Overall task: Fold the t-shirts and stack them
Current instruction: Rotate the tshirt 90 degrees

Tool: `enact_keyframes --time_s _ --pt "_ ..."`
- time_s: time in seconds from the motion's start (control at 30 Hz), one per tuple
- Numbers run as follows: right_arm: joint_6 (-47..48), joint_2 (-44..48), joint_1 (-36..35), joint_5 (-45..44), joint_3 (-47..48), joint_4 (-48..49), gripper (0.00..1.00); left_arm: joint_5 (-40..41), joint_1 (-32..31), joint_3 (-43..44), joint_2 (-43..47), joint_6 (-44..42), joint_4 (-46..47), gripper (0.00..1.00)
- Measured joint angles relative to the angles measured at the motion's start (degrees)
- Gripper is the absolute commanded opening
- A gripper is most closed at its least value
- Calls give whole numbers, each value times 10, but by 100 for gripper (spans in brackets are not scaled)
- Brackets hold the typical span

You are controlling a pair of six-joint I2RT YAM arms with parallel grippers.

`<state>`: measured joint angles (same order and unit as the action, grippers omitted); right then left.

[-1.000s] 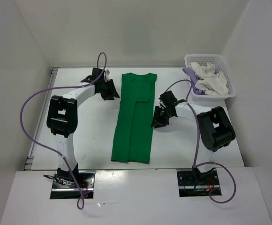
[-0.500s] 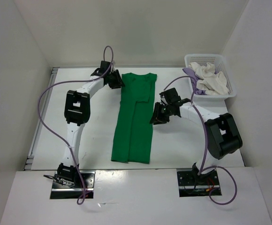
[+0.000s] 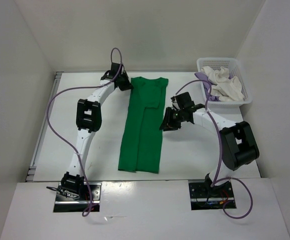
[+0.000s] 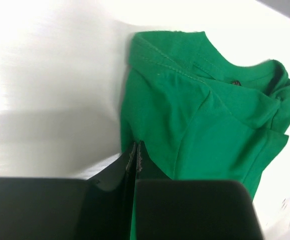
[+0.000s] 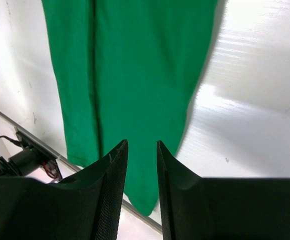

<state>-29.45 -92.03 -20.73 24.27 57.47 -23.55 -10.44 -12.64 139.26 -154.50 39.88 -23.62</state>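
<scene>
Robot test cell in a laboratory. Plain white panels (image 3: 150, 35) enclose a white table (image 3: 105, 145) on three sides. Two arms (image 3: 87, 116) are bolted to metal base plates (image 3: 76, 192) at the table's near edge, with purple cables (image 3: 47, 115) routed exposed. A white lattice basket (image 3: 220, 60) occupies the table's far right corner.

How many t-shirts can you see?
3. Bright green cloth t-shirt lies flat mid-table; white cloth t-shirt and pale purple cloth t-shirt sit in the white plastic lattice basket. More may hide underneath.
</scene>
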Motion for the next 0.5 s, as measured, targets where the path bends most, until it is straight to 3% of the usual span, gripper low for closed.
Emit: enact_keyframes --time_s 0.13,0.17,0.23,0.27,0.4,0.43,0.5 --pt "7 -7 0 2 0 0 35 17 14 -3 0 26 6 2" --pt "8 -9 0 2 0 0 35 18 21 -4 0 29 8 22" --pt "9 -12 0 4 0 0 35 13 35 -7 1 37 16 41" --pt "10 -12 0 6 0 0 35 3 41 -9 2 40 24 58" --pt "12 -12 0 7 -1 1 35 -12 56 -59 40 37 44 78" --pt "9 -9 0 6 -6 3 35 -12 58 -103 70 32 51 89" --pt "3 1 0 2 -24 6 35 -12 58 -214 141 21 71 98"
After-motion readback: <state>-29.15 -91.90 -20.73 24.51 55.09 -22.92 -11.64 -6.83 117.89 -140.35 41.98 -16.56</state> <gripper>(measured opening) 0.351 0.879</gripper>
